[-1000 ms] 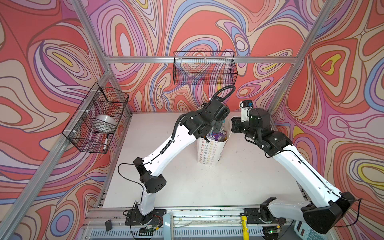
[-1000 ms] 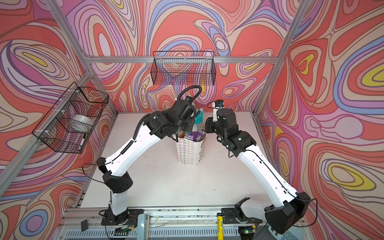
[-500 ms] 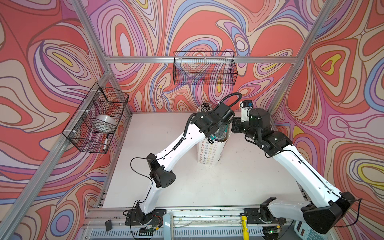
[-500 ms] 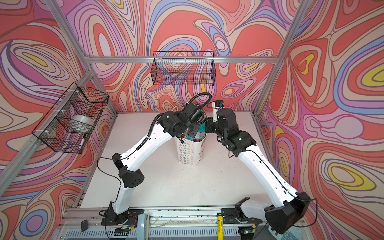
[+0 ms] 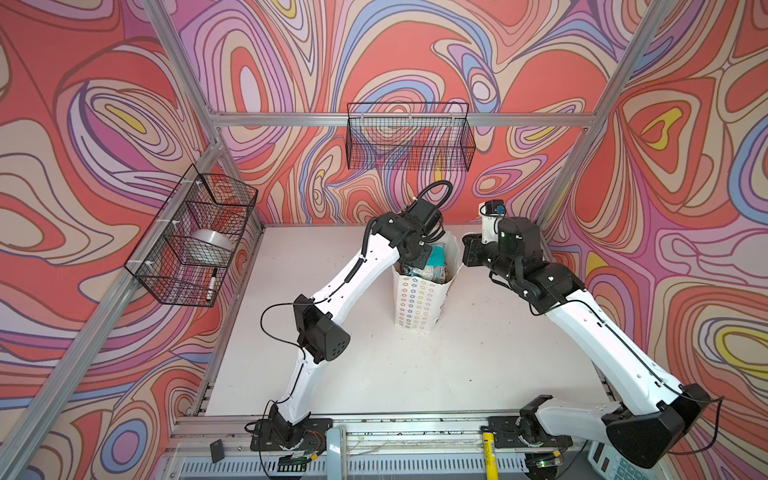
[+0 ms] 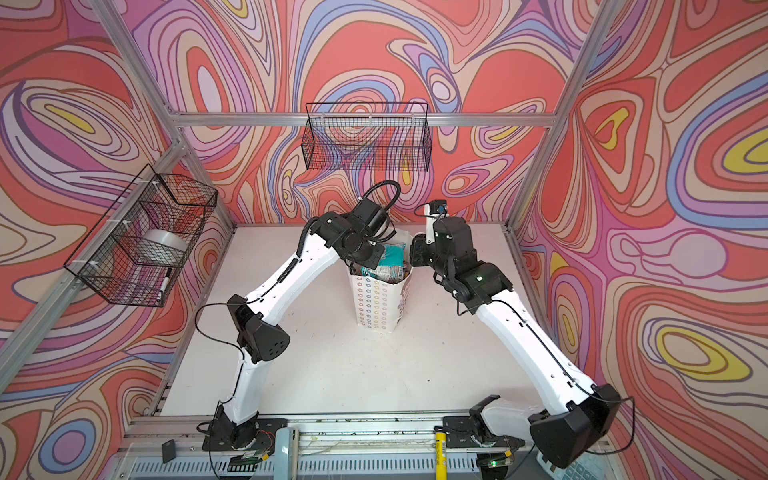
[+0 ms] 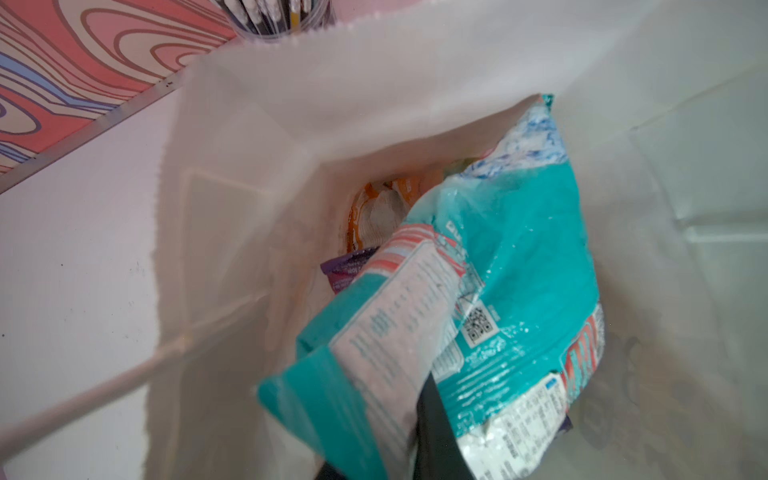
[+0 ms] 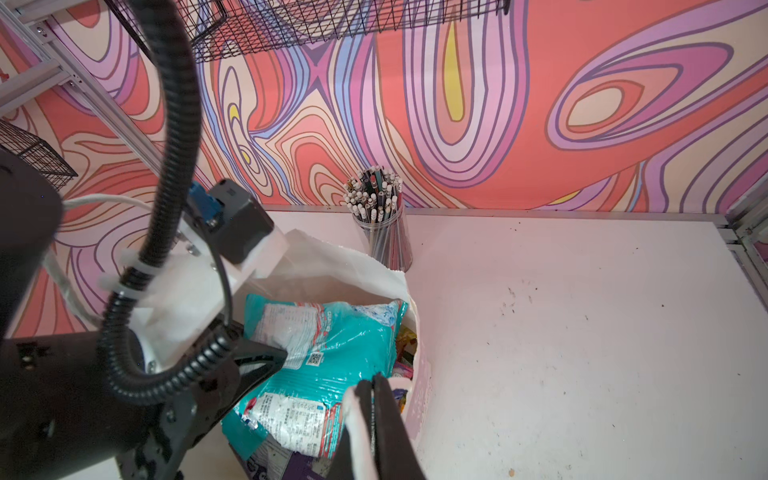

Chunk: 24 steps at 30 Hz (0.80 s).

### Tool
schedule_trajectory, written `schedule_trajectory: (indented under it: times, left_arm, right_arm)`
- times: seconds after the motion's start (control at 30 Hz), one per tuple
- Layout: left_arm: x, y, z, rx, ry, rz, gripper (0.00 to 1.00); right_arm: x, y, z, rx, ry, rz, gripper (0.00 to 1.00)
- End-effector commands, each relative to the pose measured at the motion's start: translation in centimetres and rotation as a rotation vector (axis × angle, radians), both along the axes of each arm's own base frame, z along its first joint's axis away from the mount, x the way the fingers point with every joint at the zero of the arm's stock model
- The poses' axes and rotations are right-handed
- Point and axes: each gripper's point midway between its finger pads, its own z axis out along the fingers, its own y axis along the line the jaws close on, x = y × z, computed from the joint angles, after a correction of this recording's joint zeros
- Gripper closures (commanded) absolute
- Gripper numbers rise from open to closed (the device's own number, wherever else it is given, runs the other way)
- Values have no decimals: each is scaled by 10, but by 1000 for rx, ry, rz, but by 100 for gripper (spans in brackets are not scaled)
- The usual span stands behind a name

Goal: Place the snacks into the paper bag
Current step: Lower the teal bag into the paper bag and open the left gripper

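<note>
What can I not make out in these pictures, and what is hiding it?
Inside of the paper bag: in the left wrist view the teal pouch covers all but an orange pouch and a purple pouch's corner.
Left pincer: one finger shows; the teal pouch hides the other.
Pouch lettering: blurred in the wrist views.
Pencil cup: cut off by the left wrist view's edge.

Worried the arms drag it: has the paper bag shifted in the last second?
No. The paper bag keeps its spot below the rear wire basket in a top view.
</note>
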Motion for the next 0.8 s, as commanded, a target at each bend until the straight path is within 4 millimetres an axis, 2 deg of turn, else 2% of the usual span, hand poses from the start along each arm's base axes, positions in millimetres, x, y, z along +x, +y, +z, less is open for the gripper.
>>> schedule_trajectory:
  times: [0.0,0.07,0.13,0.2,0.37,0.53,0.77]
  left_arm:
    - [-8,25,-33,178,63,30,76]
    - [-8,23,-34,175,74,27,65]
    - [-9,18,-27,133,73,22,59]
    - [-8,16,-11,85,39,30,54]
    - [-14,11,49,-85,-62,36,39]
    - [-30,0,96,-273,-113,-13,32]
    - [-59,-10,146,-491,-147,-98,26]
  right_arm:
    - [0,-1,14,22,-48,4,100]
    - [0,-1,14,23,-48,4,100]
    - [0,0,14,22,-49,6,100]
    - [0,-1,14,23,-49,3,100]
    - [-1,-3,15,18,-51,-2,100]
    - [0,-3,14,17,-51,-3,100]
    - [0,-3,14,17,-51,-4,100]
